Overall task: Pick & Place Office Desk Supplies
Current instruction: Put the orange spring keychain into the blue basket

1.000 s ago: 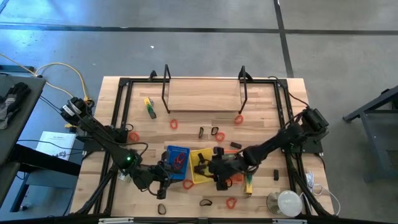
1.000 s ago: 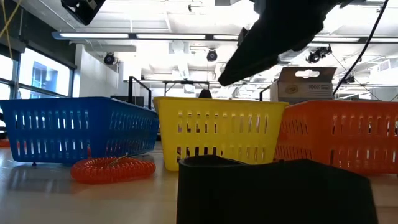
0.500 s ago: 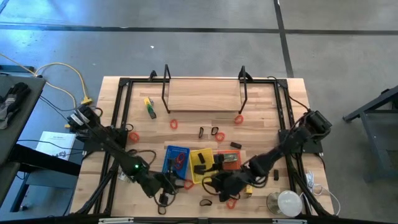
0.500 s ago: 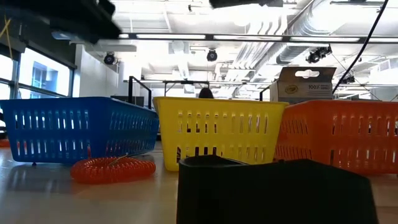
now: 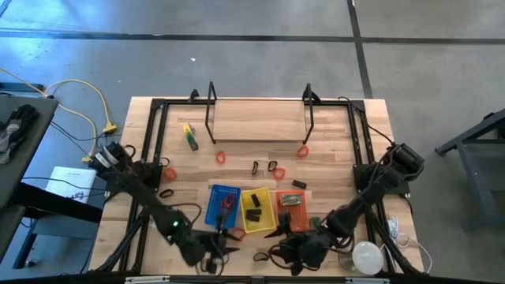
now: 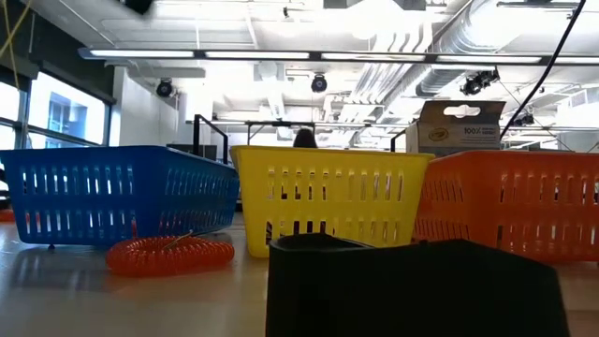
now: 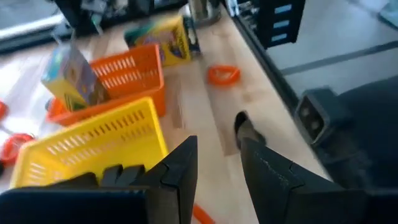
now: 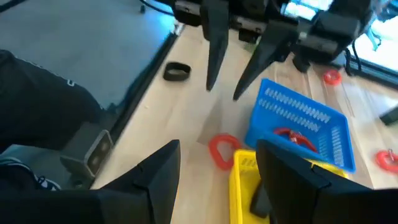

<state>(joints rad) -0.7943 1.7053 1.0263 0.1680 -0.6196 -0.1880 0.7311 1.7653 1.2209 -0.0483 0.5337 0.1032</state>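
My left gripper point(image 5: 218, 246) hangs open near the table's near edge, in front of the blue tray point(image 5: 224, 203). My right gripper point(image 5: 289, 249) is open too, near the same edge in front of the orange tray point(image 5: 290, 207). Neither holds anything. In the left wrist view a black loop point(image 7: 245, 127) and a red loop point(image 7: 222, 74) lie flat on the wood beyond my left gripper point(image 7: 217, 165). Past my right gripper point(image 8: 217, 168), its wrist view shows a red loop point(image 8: 221, 149) by the yellow tray point(image 8: 249, 180), a black loop point(image 8: 176, 71) and a red coil point(image 8: 292, 134) inside the blue tray.
More red loops point(image 5: 221, 158) and black pieces point(image 5: 272, 166) lie mid-table, and a yellow-green marker point(image 5: 189, 136) sits far left. A wire rack point(image 5: 259, 118) stands at the far side. The round white object point(image 5: 367, 256) is at the near right corner. A crayon box point(image 7: 73, 74) sits in the orange tray.
Both arms have swung from over the trays toward the table's near edge, the right gripper leaving the yellow and orange trays behind. The dark arm that crossed the top of the low view has gone from it. No supply has moved.
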